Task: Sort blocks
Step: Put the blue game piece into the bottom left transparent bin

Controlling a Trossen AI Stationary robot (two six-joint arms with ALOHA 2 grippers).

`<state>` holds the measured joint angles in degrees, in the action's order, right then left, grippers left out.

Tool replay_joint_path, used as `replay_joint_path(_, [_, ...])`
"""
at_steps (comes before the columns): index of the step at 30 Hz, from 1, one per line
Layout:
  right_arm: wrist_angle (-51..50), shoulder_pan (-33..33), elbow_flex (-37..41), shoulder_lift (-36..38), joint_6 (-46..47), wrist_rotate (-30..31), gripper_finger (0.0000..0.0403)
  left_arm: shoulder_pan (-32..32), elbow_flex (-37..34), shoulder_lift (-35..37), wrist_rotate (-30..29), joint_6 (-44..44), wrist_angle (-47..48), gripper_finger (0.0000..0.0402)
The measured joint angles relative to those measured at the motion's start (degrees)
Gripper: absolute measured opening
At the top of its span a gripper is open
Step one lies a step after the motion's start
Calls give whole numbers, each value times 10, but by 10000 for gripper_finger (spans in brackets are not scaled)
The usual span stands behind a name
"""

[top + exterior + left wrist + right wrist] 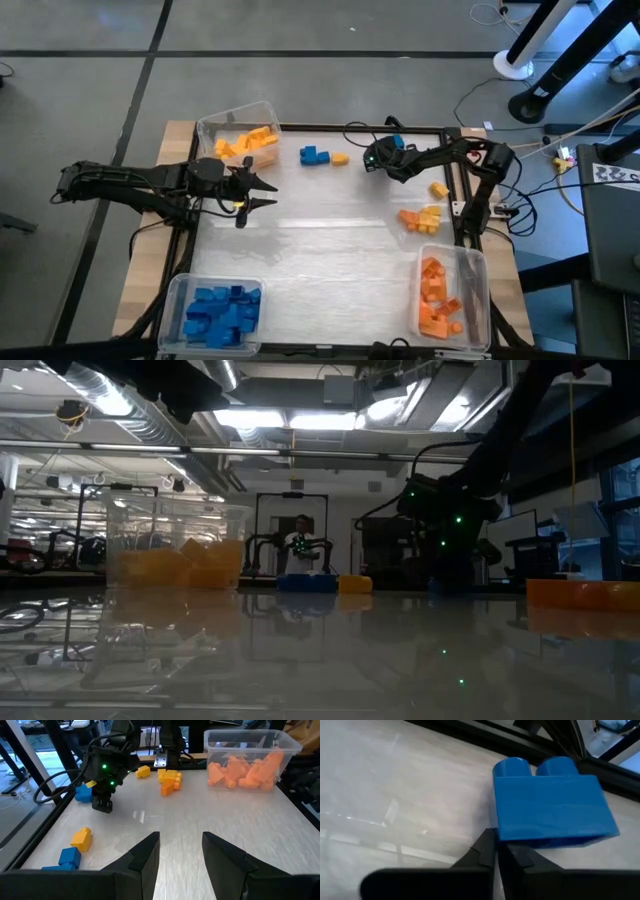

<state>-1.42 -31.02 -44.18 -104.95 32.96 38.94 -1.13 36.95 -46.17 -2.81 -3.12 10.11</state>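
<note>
My right gripper (498, 851) is shut, its tips low at the near corner of a blue two-stud brick (552, 810) that rests on the table near the far edge (397, 142). In the left wrist view this gripper (102, 806) stands beside that brick (83, 794). My left gripper (181, 839) hovers open over the table's left side (255, 195) with nothing between its fingers. Another blue block (315, 155) and a yellow one (340, 158) lie at the far middle. My right gripper has its shut fingertips (489, 840) at the lower edge of the blue brick's side wall (506, 836), slanting down from the near right. Nothing shows between the fingers. I cannot tell whether they touch the brick, which sits flat on the table, studs pointing away.
A clear bin of yellow blocks (240, 135) stands at the far left, a bin of blue ones (215, 310) at the near left, a bin of orange ones (450, 295) at the near right. Loose orange and yellow blocks (420, 218) lie by the right edge.
</note>
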Motion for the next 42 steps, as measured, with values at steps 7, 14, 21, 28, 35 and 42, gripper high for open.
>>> replay_joint_path(7, [19,3,1,-6,-33,6,18,0,0,0,0,1,0,137])
replay_joint_path(14, [18,52,2,-8,-50,31,7,0,0,0,0,-2,0,137])
replay_joint_path(21, [42,125,2,-8,-50,25,4,0,0,0,0,-2,0,137])
replay_joint_path(28, [134,206,2,-9,-85,13,3,0,0,0,0,-6,0,137])
replay_joint_path(35, [280,278,2,-9,-159,-13,3,0,0,0,0,-18,13,137])
replay_joint_path(42, [415,337,2,-8,-223,-97,4,0,0,-3,0,-14,49,137])
